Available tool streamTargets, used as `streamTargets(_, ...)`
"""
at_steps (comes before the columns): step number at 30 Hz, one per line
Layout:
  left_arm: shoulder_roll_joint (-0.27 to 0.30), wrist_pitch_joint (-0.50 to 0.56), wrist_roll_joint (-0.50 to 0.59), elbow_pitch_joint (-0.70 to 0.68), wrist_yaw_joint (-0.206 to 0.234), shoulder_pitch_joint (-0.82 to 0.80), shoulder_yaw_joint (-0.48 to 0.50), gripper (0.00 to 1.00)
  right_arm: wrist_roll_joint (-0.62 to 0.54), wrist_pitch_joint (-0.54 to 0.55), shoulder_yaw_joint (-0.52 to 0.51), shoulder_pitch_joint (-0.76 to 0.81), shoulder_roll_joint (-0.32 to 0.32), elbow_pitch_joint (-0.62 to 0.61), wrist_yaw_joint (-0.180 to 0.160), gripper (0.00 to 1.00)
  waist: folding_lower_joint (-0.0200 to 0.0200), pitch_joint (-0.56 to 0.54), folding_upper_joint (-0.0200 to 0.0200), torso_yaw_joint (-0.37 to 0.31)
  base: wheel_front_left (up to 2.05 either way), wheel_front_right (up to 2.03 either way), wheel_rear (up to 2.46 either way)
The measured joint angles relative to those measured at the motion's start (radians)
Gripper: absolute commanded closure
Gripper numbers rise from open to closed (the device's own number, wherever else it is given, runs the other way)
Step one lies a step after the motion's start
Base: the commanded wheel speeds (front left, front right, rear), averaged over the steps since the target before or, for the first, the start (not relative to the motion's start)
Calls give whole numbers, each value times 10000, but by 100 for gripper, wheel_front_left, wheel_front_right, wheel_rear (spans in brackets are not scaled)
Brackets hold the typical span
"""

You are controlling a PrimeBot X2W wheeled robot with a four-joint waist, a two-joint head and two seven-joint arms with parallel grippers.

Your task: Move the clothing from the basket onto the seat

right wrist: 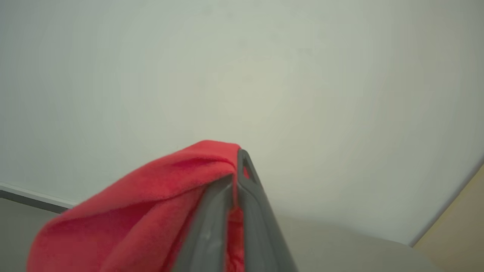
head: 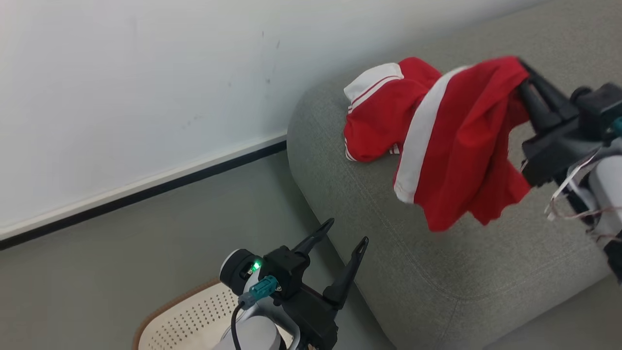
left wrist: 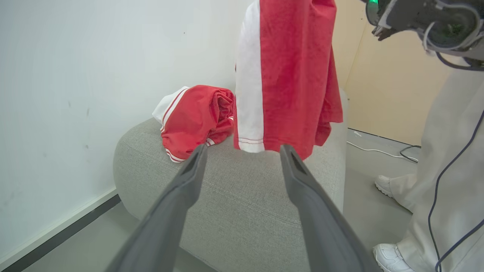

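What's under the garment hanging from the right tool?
The grey seat. The white-striped garment, pinched in the shut right tool, hangs over it, beside the cuffed garment lying there. The seat patch behind the cloth is covered.

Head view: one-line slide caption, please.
Right gripper holds the side-striped red garment over the sofa, where the cuffed garment lies; left gripper open.

Bright red on the top (head: 384,112), white at its cuffs with thin red stripes. Same red on the shorts (head: 461,146), with one broad white side stripe. Light grey on the sofa (head: 388,272). Cream with rows of small holes on the basket (head: 194,321), brown at its rim. White on the wall (head: 121,97), black along the skirting (head: 146,194), grey-green on the floor (head: 121,272).
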Motion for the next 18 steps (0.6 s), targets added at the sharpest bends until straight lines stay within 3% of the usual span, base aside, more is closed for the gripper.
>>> streamTargets(18,863,370,871,-1975,265,-1138,-65,0,159,993,-1453,-4337,-1400,1371,-13,100,2,2447,1,704,0,0,0)
